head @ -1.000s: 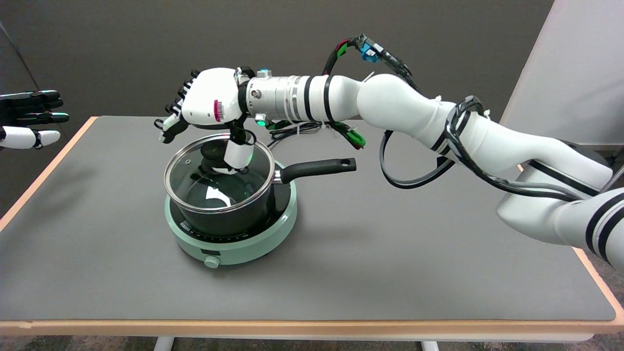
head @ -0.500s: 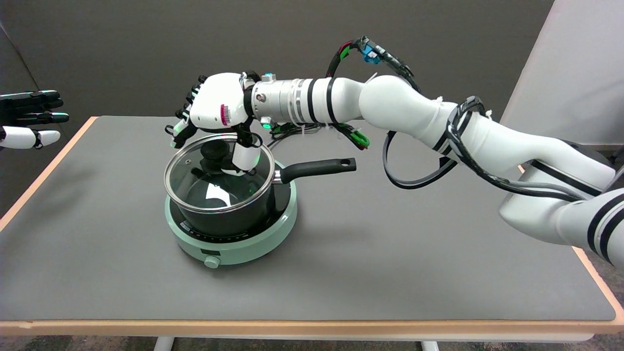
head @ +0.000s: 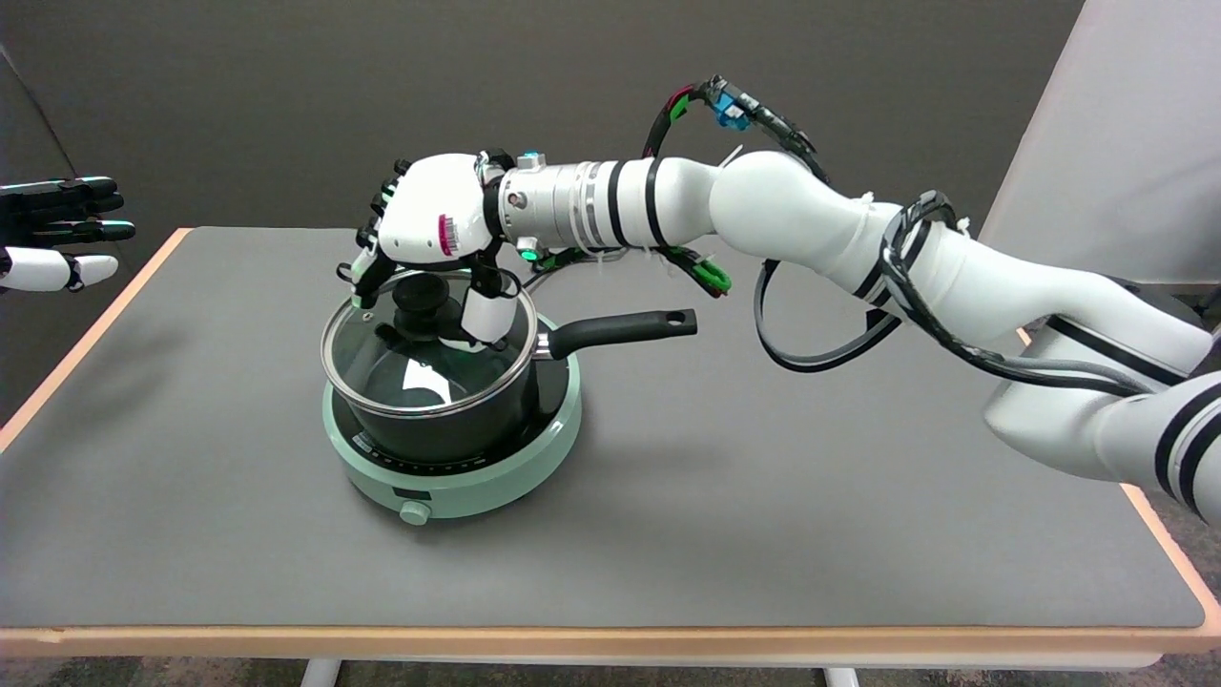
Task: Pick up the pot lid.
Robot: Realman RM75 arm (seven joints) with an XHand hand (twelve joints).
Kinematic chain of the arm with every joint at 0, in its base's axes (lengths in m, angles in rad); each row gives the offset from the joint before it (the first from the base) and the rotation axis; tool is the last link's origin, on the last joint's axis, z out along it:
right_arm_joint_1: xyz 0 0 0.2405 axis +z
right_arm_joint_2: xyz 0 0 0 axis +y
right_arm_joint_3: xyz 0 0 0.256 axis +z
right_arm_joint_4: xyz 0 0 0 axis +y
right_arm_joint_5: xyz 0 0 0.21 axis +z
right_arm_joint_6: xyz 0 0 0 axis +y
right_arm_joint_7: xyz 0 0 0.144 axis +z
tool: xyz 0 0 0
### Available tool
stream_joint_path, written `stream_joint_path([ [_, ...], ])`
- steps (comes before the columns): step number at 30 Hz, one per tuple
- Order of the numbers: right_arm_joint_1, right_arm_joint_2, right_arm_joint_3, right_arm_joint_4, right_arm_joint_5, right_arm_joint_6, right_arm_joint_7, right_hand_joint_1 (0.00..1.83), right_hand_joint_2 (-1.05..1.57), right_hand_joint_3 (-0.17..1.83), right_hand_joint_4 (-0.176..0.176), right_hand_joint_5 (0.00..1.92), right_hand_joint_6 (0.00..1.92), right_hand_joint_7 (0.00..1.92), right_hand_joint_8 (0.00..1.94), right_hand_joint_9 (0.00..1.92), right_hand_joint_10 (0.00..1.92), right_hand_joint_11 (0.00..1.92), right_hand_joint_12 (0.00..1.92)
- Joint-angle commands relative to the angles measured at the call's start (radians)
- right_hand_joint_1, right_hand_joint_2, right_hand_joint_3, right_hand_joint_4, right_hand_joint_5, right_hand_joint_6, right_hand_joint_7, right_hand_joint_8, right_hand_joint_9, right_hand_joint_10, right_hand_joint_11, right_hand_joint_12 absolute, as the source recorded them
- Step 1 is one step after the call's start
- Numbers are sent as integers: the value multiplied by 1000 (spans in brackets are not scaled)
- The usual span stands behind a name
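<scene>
Right robot hand (head: 434,229) palm down, fingers apart.

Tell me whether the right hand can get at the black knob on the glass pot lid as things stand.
Probably yes. The right hand hangs directly over the black knob of the glass pot lid, fingers spread either side, nothing between them. Contact isn't clear.

The hotplate (head: 453,477) sits on the desk (head: 763,534), left of centre. On it stands the pot (head: 448,420), handle (head: 620,331) pointing to three o'clock, the lid (head: 420,367) on top.
</scene>
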Motion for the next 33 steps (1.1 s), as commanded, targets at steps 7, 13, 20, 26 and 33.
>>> stream_joint_path([
  [7, 10, 17, 1, -4, 1, 1, 8, 881, 597, 923, 176, 621, 355, 738, 257, 711, 455, 471, 883],
  [13, 12, 19, 1, -7, 1, 1, 8, 872, 625, 903, 176, 645, 403, 772, 285, 733, 479, 480, 890],
  [20, 10, 20, 1, -9, 2, 1, 8, 828, 683, 849, 176, 695, 599, 842, 384, 776, 525, 501, 904],
  [26, 4, 23, 1, -11, 19, 2, 8, 769, 687, 917, 176, 693, 693, 843, 467, 784, 599, 518, 905],
  [33, -1, 29, 1, -10, 24, 2, 8, 787, 703, 909, 176, 706, 778, 869, 540, 811, 654, 534, 916],
])
